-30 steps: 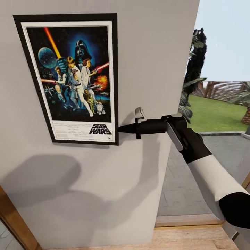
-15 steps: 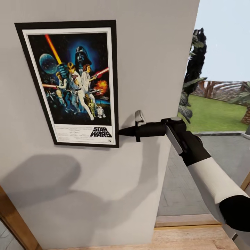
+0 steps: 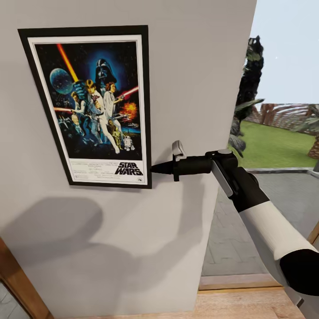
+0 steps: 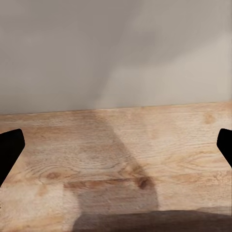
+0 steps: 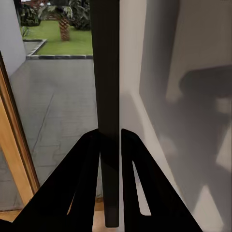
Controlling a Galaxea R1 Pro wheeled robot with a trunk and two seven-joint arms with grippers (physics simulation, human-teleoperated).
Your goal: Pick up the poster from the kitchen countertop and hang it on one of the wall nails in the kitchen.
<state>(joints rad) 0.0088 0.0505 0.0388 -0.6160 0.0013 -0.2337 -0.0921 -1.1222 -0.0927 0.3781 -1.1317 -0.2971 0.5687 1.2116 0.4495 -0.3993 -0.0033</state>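
In the head view, the poster (image 3: 91, 106) is held up in front of a plain light-grey wall (image 3: 195, 79) in the upper left of the frame, its thin black frame and white border enclosing blue-black artwork with a white title strip along the bottom. The right gripper (image 3: 160, 167) reaches in from the right at mid-frame, its dark fingers closed to a point on the poster's lower right edge, just above the bottom corner; behind it the black wrist and the white forearm slope down to the lower right corner. Soft shadows of the arm spread over the wall beneath the poster. To the right of the wall's edge lie grey paving (image 3: 266, 208), a green lawn (image 3: 274, 144), dark foliage and pale sky, and a strip of wooden floor (image 3: 248, 305) runs along the bottom. In the left wrist view, the left gripper (image 4: 116, 145) points at pale wood-grain floor (image 4: 145, 159) meeting a grey wall at mid-frame; its two black fingertips (image 4: 9, 147) sit at the far left and right edges of the frame, spread wide with nothing between them. In the right wrist view, the poster (image 5: 108, 87) appears edge-on as a tall dark strip down the centre of the frame, pinched between the two black fingers (image 5: 89, 179) at the bottom, with the grey wall to its right and the paving and lawn to its left.
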